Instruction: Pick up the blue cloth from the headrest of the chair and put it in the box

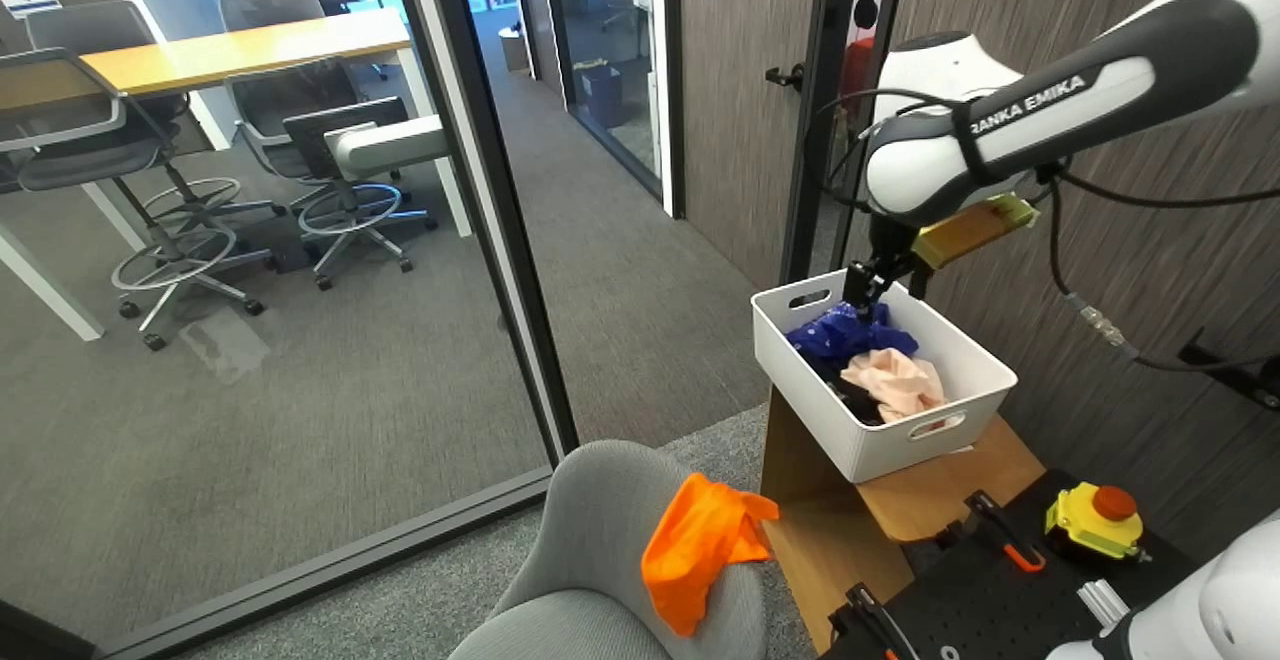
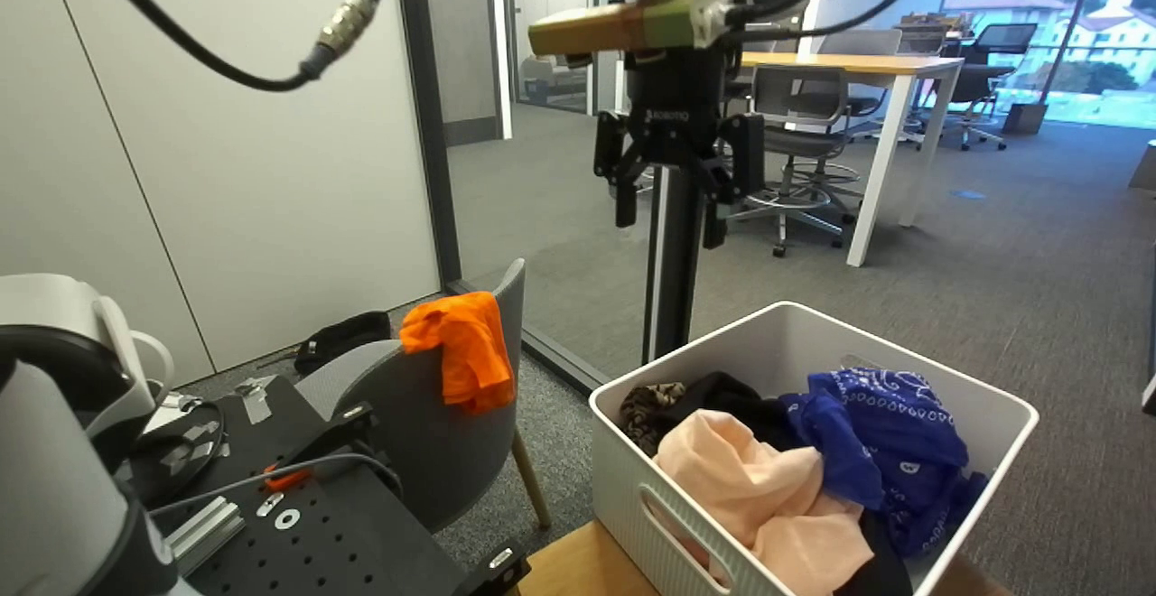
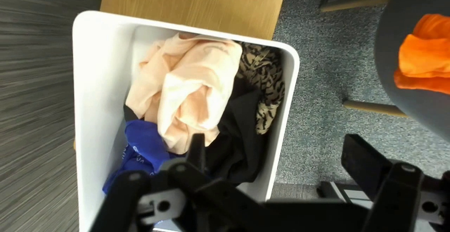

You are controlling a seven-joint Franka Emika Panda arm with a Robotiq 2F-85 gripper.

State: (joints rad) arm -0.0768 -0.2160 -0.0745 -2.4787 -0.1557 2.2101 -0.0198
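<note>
The blue cloth (image 1: 835,333) with a white pattern lies crumpled inside the white box (image 1: 815,415). It also shows in an exterior view (image 2: 912,456) and at the lower left in the wrist view (image 3: 146,142), partly hidden by the gripper. My gripper (image 2: 670,224) is open and empty, raised above the box. In the wrist view the gripper (image 3: 274,142) has its fingers wide apart, one over the box and one beyond its rim. The grey chair (image 1: 600,500) has an orange cloth (image 1: 695,550) draped over its backrest; no blue cloth shows on the chair.
A peach cloth (image 2: 741,479), a black cloth (image 3: 242,133) and a patterned cloth (image 3: 263,73) lie in the box. The box stands on a wooden surface (image 1: 930,500). A black perforated board (image 2: 361,524) is nearby. A glass wall frame (image 2: 673,307) stands behind.
</note>
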